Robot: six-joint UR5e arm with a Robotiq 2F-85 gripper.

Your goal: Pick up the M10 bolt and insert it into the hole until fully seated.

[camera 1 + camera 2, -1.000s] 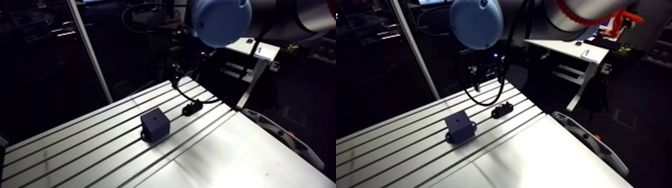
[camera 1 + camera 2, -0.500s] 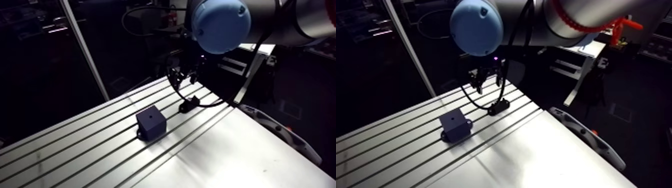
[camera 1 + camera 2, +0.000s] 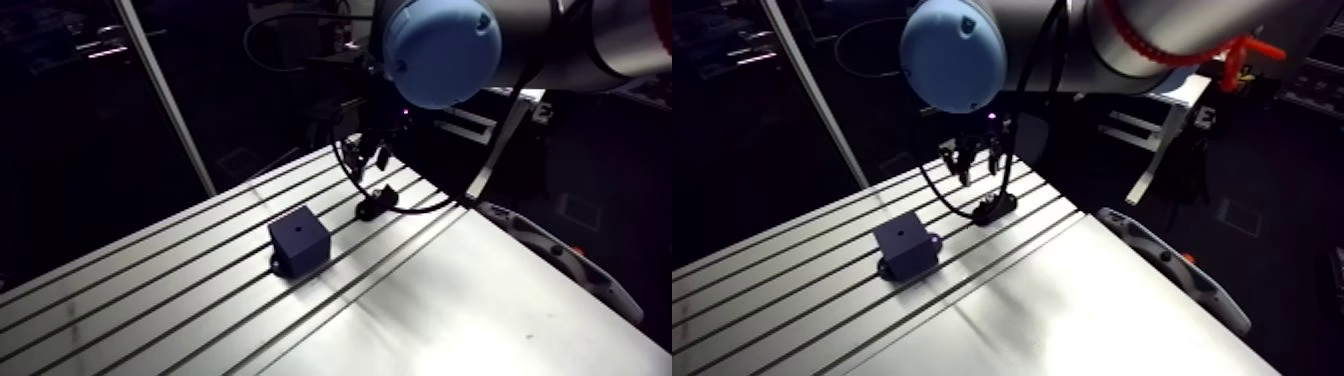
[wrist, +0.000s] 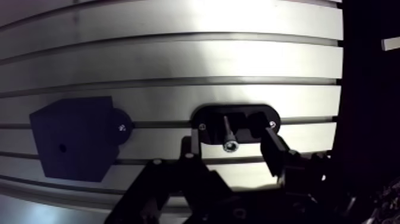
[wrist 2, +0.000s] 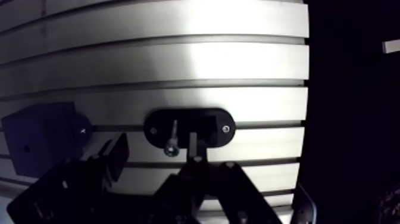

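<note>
A small silver bolt (image 4: 228, 134) with a socket head lies in a black oval holder (image 4: 235, 122) screwed to the slotted table (image 3: 480, 300). In the wrist view my gripper (image 4: 233, 156) hangs above the holder, open, its fingers (image 4: 193, 149) standing either side of the bolt without touching it. Beside the holder sits a dark cube-shaped block (image 4: 71, 140) with a small hole (image 4: 61, 147) in its top face. In the arm view the block (image 3: 299, 241) sits mid-table, with the holder (image 3: 375, 205) beyond it under the gripper (image 3: 375, 150).
The table's edge runs just past the holder, with dark floor beyond it. A grey curved part (image 3: 560, 265) lies along the table's right side. A slanted metal post (image 3: 165, 100) rises behind the table's far-left edge.
The gripper has come over the holder and dropped closer to it. The arm view has shifted with the arm; block and holder stay put.
</note>
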